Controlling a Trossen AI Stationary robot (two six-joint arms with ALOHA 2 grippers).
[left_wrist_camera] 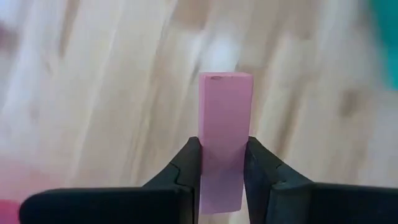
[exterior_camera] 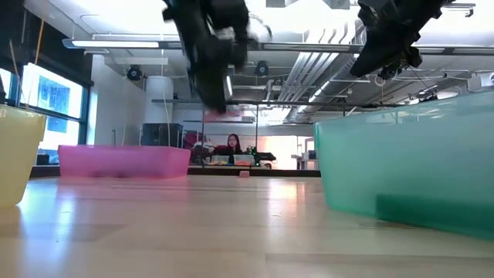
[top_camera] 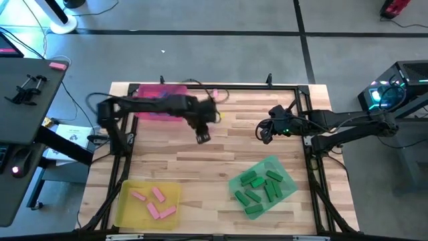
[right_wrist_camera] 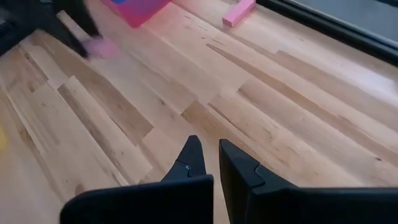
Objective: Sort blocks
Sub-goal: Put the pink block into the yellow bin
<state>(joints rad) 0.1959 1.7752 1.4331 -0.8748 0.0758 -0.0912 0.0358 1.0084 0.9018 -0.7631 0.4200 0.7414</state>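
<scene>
Now pink block (left_wrist_camera: 224,124) betw left claw (left_wrist_camera: 222,163) fingers

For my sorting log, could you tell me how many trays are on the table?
3: pink tray at the far edge, yellow tray near-left, green tray near-right. None seems hidden.

Bright overhead light; left arm (top_camera: 154,107) motion-blurred

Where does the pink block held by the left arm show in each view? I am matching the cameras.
High view: pink block hidden at the left gripper, mid-table.
Low view: a pink bit under the blurred gripper, upper centre.
Left wrist view: pink block upright between the jaws, centre.
Right wrist view: pink blur, upper left.
Shared landmark: the pink tray.
</scene>
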